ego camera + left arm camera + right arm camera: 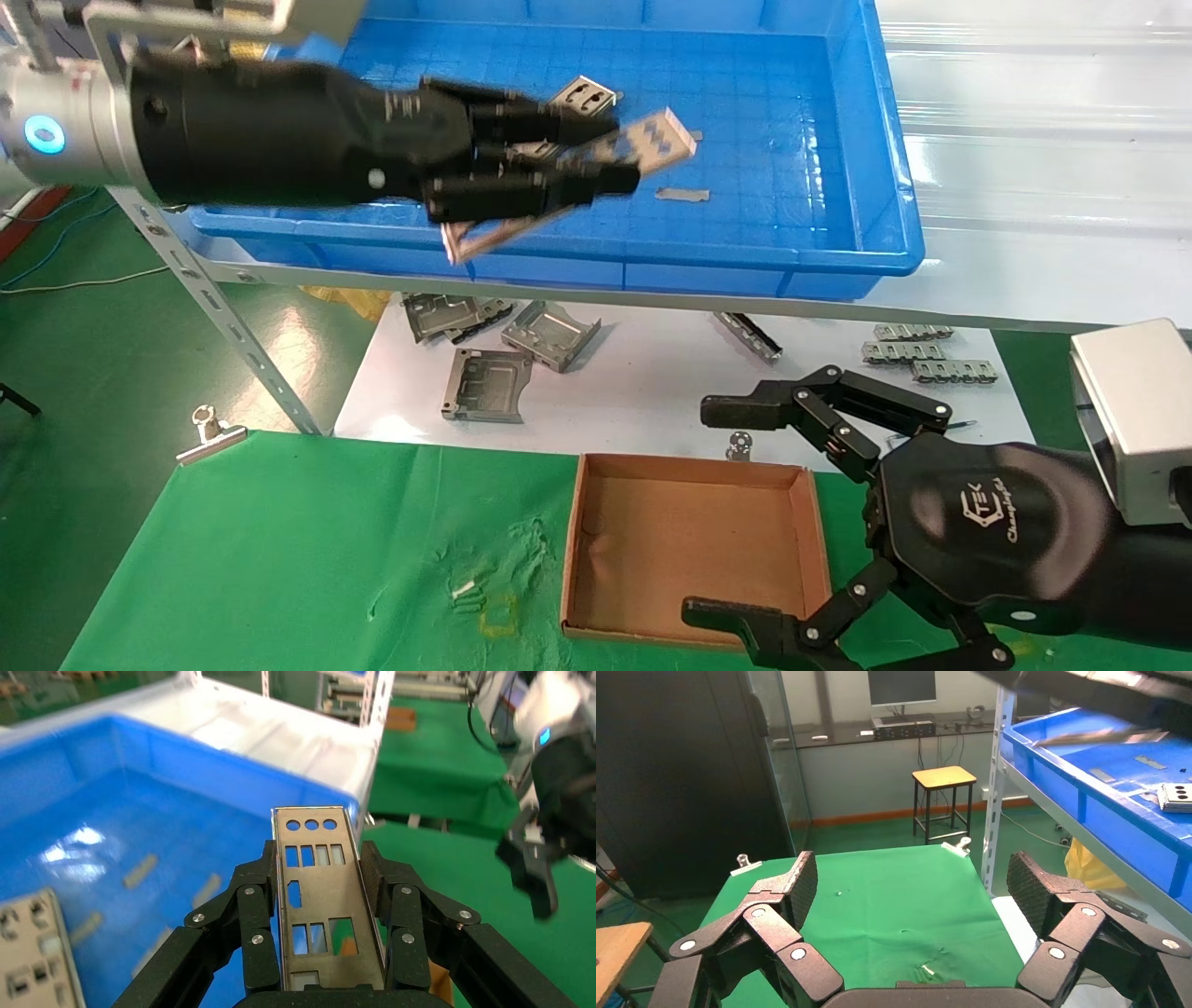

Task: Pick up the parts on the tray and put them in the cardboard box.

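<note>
Left pincer (559, 172) pinches one part (568, 182) by its long edges, lifted above the tray (838, 242). Right pincer (792, 522) waits spread beside the cardboard box (694, 545). Risk: the long plate overhangs the grip and could twist free in transit, or bridge the small box's rim.

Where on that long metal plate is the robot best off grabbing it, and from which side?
Probably as the left gripper has it now: across the narrow width, one finger on each long edge of the part, partway along its length. It is flat and thin, so the two straight long edges seem the surest hold. For the other plate lying flat in the tray, coming from above looks best.
</note>
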